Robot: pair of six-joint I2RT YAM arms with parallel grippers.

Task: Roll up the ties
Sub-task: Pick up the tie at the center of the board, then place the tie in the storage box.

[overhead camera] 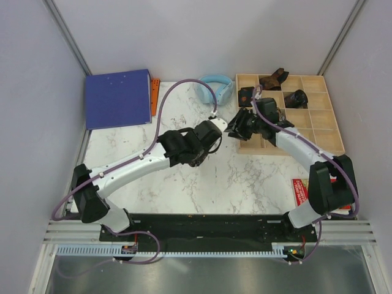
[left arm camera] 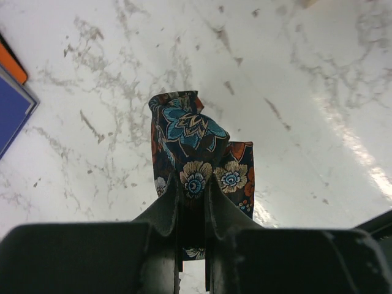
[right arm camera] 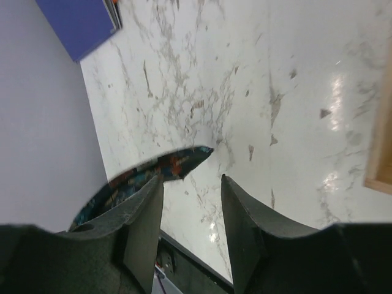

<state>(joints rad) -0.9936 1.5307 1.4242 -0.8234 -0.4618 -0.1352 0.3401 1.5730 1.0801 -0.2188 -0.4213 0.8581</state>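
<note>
A dark navy tie (left arm camera: pixel 195 138) with blue and cream flowers hangs in a folded bunch above the marble table, and my left gripper (left arm camera: pixel 193 184) is shut on its lower part. In the top view the left gripper (overhead camera: pixel 224 128) meets my right gripper (overhead camera: pixel 237 125) over the middle of the table, beside the wooden tray. My right gripper (right arm camera: pixel 191 180) stands open with nothing between its fingers. The pointed tip of the tie (right arm camera: pixel 182 163) shows just past its left finger, and the cloth runs down behind that finger. Rolled ties (overhead camera: pixel 296 98) lie in the tray's compartments.
A wooden compartment tray (overhead camera: pixel 321 122) stands at the back right. Light-blue headphones (overhead camera: pixel 217 87) lie left of it. A blue binder (overhead camera: pixel 117 98) with an orange strip (overhead camera: pixel 155 95) sits at the back left. A red card (overhead camera: pixel 300 191) lies near the right arm's base.
</note>
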